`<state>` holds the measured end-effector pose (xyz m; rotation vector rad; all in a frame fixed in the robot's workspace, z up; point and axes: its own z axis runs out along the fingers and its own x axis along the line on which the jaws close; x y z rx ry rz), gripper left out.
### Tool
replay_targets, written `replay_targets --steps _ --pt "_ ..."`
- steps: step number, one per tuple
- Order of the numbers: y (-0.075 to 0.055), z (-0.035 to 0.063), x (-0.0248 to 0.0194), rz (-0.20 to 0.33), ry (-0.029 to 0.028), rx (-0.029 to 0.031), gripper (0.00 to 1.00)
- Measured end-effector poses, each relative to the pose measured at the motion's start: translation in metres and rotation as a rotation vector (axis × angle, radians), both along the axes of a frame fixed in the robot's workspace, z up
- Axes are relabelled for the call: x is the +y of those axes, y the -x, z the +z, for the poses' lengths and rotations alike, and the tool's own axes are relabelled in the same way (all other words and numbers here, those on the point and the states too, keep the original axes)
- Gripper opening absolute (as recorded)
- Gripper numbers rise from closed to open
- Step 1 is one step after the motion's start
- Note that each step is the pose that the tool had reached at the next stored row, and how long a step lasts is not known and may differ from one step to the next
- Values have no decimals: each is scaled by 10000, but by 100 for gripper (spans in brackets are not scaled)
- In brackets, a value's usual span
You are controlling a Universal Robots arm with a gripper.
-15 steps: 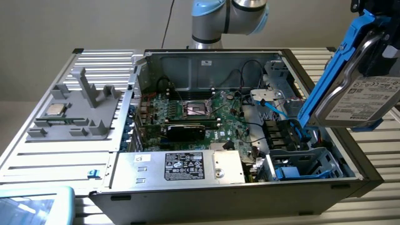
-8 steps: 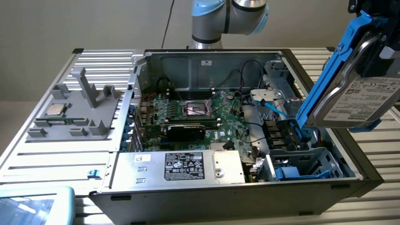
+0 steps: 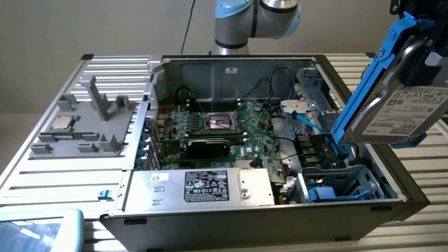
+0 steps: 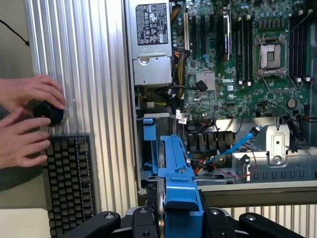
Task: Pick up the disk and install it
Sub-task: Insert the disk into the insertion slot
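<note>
The disk [image 3: 402, 113], a silver-grey hard drive with a white label in a bright blue carrier, hangs tilted in the air at the exterior view's right. It is above the right side of the open computer case [image 3: 238, 226]. My gripper [image 4: 173, 220] is shut on it. In the wrist view the disk's blue carrier edge [image 4: 178, 183] stands between the black fingers [image 4: 99, 220], above the case's drive bay [image 4: 148, 148]. The gripper's dark body [image 3: 430, 58] shows behind the drive in the exterior view.
The case lies open with its motherboard [image 3: 224, 126], power supply [image 3: 203, 186] and cables. Another blue-framed unit [image 3: 329, 193] sits in the front-right bay. A grey fixture [image 3: 84, 126] holds a processor chip [image 3: 63, 122]. A person's hands [image 4: 29, 119] rest beside a keyboard [image 4: 69, 183].
</note>
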<state>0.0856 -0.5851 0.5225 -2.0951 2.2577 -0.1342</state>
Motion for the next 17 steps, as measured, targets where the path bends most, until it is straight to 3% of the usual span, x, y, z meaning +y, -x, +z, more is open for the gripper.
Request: replay_targets --steps 6,11,17 --pt "0 -1 0 0 10 0 37" --pt "62 -14 1 13 65 -6 37" --pt "95 -50 1 54 92 -7 37"
